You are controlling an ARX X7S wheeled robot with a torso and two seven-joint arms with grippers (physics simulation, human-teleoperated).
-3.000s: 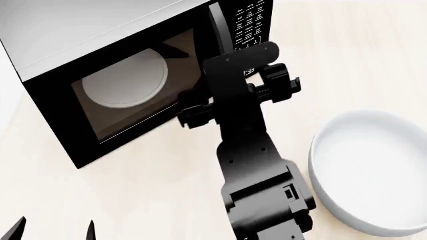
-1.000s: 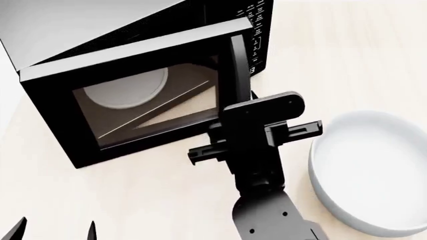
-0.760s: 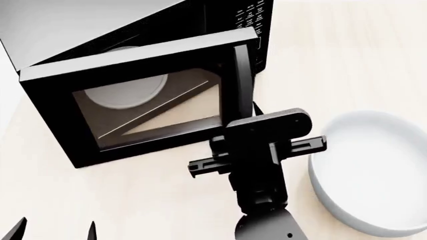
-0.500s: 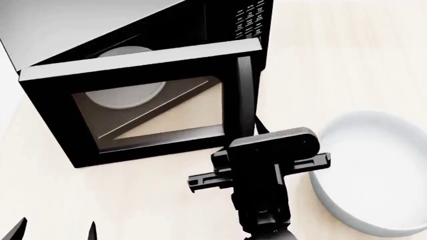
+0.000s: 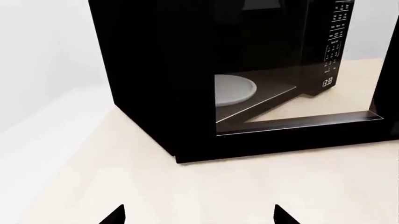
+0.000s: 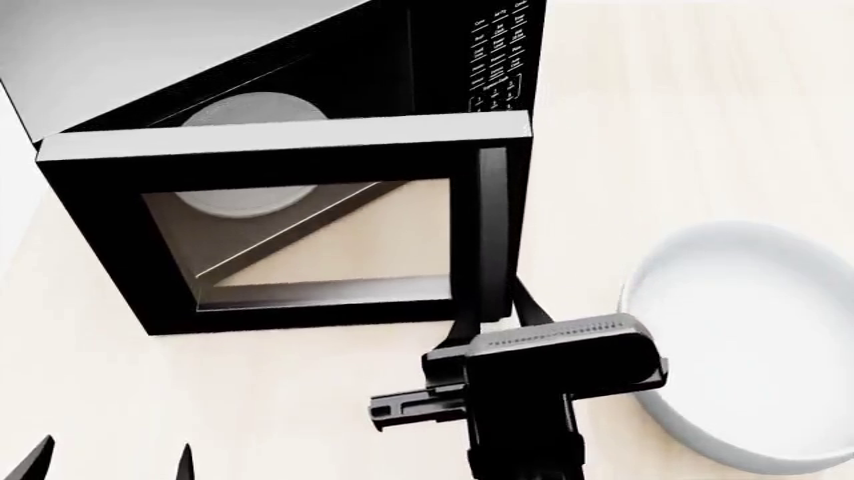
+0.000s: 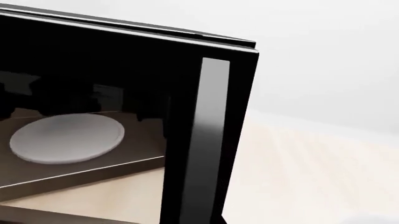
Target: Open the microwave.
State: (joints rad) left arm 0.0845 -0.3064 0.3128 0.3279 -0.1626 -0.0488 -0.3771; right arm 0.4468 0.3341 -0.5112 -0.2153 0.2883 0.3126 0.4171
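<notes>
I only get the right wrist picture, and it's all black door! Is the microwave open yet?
Observer: Partly. In the head view the door stands angled away from the microwave, with a wedge of gap along its top.
Operator: Where's my gripper?
Observer: The right gripper is at the bottom of the door's handle edge.
Operator: Will I bump anything?
Observer: Maybe. A white bowl sits close beside that gripper, on its right.
Operator: And my other arm?
Observer: The left gripper is open and empty, well short of the microwave.
</notes>
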